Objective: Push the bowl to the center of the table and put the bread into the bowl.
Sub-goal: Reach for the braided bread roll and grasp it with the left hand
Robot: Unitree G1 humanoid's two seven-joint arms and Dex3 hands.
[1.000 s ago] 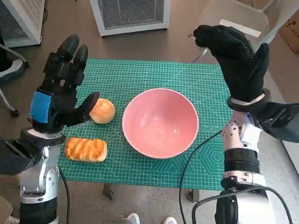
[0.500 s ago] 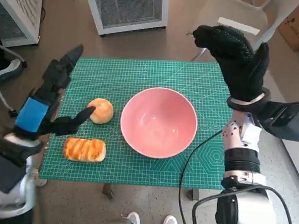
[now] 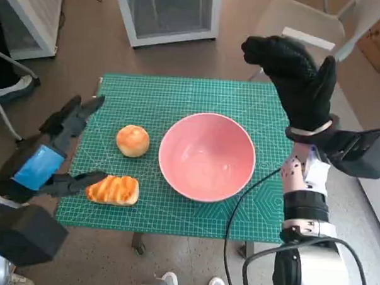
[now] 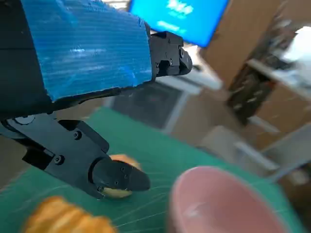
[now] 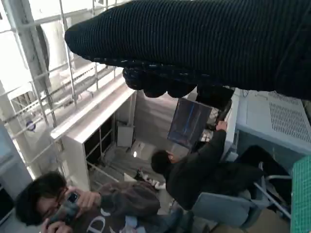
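A pink bowl (image 3: 206, 154) (image 4: 223, 201) stands near the middle of the green cutting mat (image 3: 186, 95), empty. A round bun (image 3: 132, 140) (image 4: 122, 162) lies on the mat to the bowl's left. A striped long bread (image 3: 114, 190) (image 4: 58, 221) lies nearer the front left corner. My left hand (image 3: 47, 158) (image 4: 82, 92) hangs open over the mat's left edge, fingers spread, one fingertip close to the long bread. It holds nothing. My right hand (image 3: 297, 74) (image 5: 204, 43) is raised high above the mat's right side, open and empty.
White cabinets (image 3: 167, 15) stand beyond the table's far edge, and a cardboard box (image 3: 377, 37) sits at the far right. A chair base (image 3: 9, 87) shows at the left. Shoes (image 3: 190, 284) show below the table's front edge. In the right wrist view two people (image 5: 194, 170) sit nearby.
My left hand has drawn back from the round bun, moving left and toward the table's front, now beside the long bread. The right hand has stayed raised. The camera shifted slightly.
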